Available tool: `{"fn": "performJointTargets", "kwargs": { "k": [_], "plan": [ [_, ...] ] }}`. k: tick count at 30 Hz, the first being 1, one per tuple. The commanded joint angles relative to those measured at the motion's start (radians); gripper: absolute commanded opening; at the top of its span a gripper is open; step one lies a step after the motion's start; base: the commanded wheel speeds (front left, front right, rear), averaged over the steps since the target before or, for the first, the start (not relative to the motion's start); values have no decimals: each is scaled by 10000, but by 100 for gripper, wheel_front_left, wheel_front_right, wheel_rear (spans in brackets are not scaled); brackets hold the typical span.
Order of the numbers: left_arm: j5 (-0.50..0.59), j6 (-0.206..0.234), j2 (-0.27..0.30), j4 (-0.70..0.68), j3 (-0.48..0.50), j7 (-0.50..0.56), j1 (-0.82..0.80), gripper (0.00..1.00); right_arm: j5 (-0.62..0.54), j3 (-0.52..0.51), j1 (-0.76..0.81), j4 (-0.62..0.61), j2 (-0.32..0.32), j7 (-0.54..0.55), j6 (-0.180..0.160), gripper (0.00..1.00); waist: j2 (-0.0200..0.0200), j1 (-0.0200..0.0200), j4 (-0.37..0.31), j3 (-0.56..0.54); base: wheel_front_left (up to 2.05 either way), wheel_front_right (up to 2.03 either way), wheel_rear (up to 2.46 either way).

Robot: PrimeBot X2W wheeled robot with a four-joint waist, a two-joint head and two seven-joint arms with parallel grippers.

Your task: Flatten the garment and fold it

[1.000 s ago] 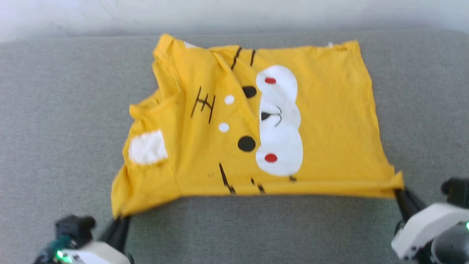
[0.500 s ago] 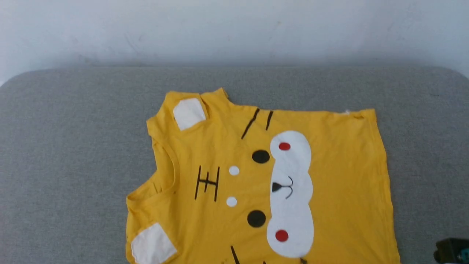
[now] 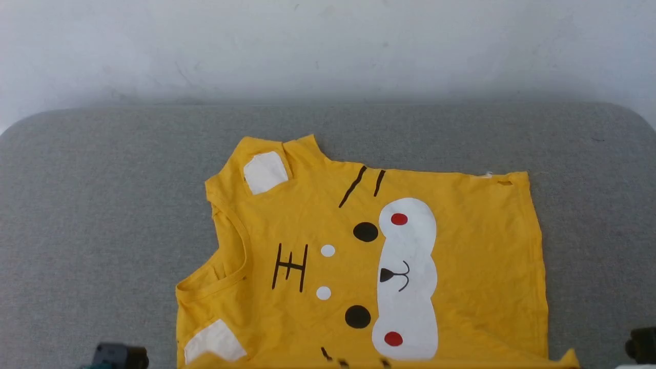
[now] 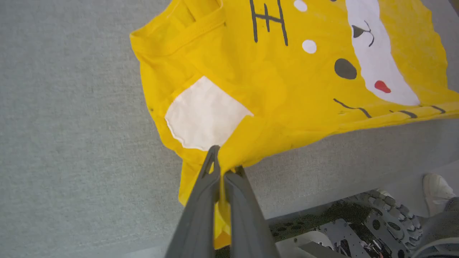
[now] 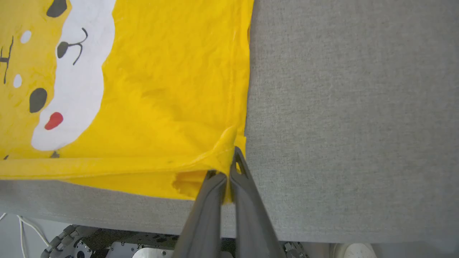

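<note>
Garment: your yellow tee (image 3: 471, 266) lies print-side up on the grey worktop (image 3: 102, 205), in the near half of it. There's bare grey beyond it at the worktop's far edge and on both sides.
Layout: the neck opening points toward the worktop's left side and the hem toward its right. The far half looks pretty flat on the worktop, with just light wrinkles.
Left hand: your left hand (image 4: 226, 159) has its fingers clamped tight on the tee's near corner at the sleeve end, right by the square white patch (image 4: 204, 114). It sits close to the worktop's near edge, and some fabric hangs between and under the fingers.
Right hand: your right hand (image 5: 224, 162) is pinched onto the near corner at the hem end, also by the worktop's near edge. The cloth bunches into a small ridge at the fingertips.
Near edge of the tee: it's raised off the worktop between the two hands, with a narrow strip rolled along it.
Past the worktop's near edge: there's a white shoe (image 4: 435, 188) on the floor.
</note>
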Motion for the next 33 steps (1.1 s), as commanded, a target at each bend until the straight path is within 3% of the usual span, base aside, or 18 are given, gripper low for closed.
{"fn": "performJointTargets", "kwargs": {
  "k": [1,5,11,20,28,30,32,33],
  "plan": [
    [330,28,212,-101,139,-166,-396,0,-113,-25,-309,-109,-39,-233,-9,0,0,1,-69,148,0,0,0],
    [1208,-291,525,-138,157,-489,-1373,0,-238,116,-892,-154,-175,-724,-9,0,0,1,-125,572,0,0,0],
    [2251,-1095,565,317,-160,-805,-3206,0,-589,302,-2050,-82,-379,-1509,-9,0,0,1,-273,1524,0,0,0],
    [2908,-2154,-332,1998,-842,-1556,-5319,0,-1151,788,-3695,580,-619,-2015,-9,0,0,1,-465,2650,0,0,0],
    [2895,-2662,-969,3594,-1250,-1880,-6061,0,-1187,1168,-4261,1807,-642,-1831,-9,0,0,1,-390,2933,0,0,0],
    [2801,-2749,-1166,4024,-1303,-1945,-6207,28,-1138,1246,-4339,2131,-656,-1804,-9,5,0,1,-353,2929,0,0,0],
    [2710,-2847,-1324,4406,-1370,-1978,-6305,42,-1098,1273,-4403,2415,-646,-1837,-9,9,0,1,-322,2901,0,0,0],
    [2618,-2860,-1432,4570,-1349,-2050,-6336,71,-1079,1292,-4431,2544,-632,-1859,-9,18,0,1,-309,2880,0,0,0]
  ]
}}
